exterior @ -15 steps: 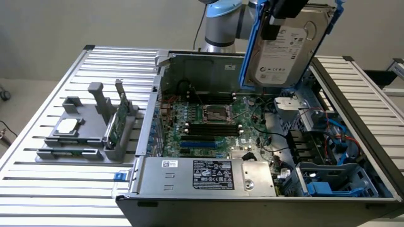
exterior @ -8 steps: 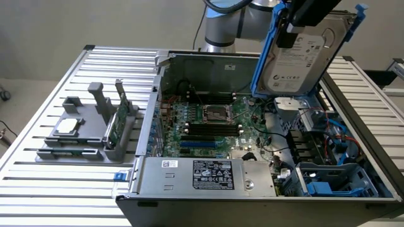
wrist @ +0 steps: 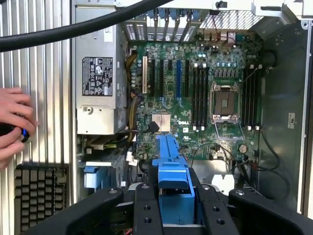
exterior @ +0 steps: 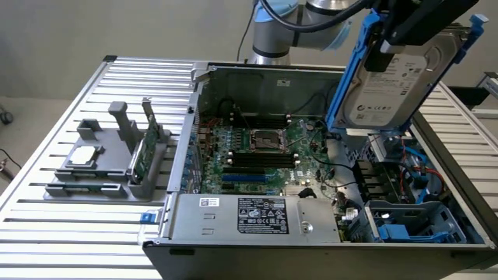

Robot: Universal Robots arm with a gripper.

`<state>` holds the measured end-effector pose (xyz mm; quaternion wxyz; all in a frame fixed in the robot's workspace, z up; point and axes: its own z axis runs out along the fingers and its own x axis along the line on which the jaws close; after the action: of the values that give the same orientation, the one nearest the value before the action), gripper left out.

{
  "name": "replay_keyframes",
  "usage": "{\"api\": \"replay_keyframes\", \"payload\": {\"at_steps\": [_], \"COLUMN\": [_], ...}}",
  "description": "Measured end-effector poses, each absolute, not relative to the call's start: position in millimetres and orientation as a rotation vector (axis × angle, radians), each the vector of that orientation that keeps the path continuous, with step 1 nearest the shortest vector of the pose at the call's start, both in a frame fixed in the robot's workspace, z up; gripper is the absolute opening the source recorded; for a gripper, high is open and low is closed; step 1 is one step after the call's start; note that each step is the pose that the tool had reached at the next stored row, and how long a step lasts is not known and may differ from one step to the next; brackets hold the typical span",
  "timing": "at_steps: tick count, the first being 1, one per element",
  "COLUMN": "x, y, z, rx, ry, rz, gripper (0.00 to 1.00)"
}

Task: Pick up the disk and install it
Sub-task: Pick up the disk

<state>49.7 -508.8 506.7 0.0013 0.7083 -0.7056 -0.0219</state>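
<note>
Disk (exterior: 393,81) hangs tilted, label showing, above the open case (exterior: 272,81), toward the exterior view's right. Claw (exterior: 398,38) is partly closed, gripping the disk by its blue carrier (wrist: 172,169). Motherboard (wrist: 195,88) lies below.

You see an open computer case (exterior: 272,81) on the slatted surface (exterior: 70,233), a grey holder (exterior: 118,119) at the exterior view's left.
</note>
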Motion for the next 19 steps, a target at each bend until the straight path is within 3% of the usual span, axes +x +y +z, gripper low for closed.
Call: {"api": "replay_keyframes", "payload": {"at_steps": [19], "x": [91], "y": [-568], "z": [507], "rx": [2.223], "ry": [-2.215], "rz": [-0.069], "gripper": [0.33]}}
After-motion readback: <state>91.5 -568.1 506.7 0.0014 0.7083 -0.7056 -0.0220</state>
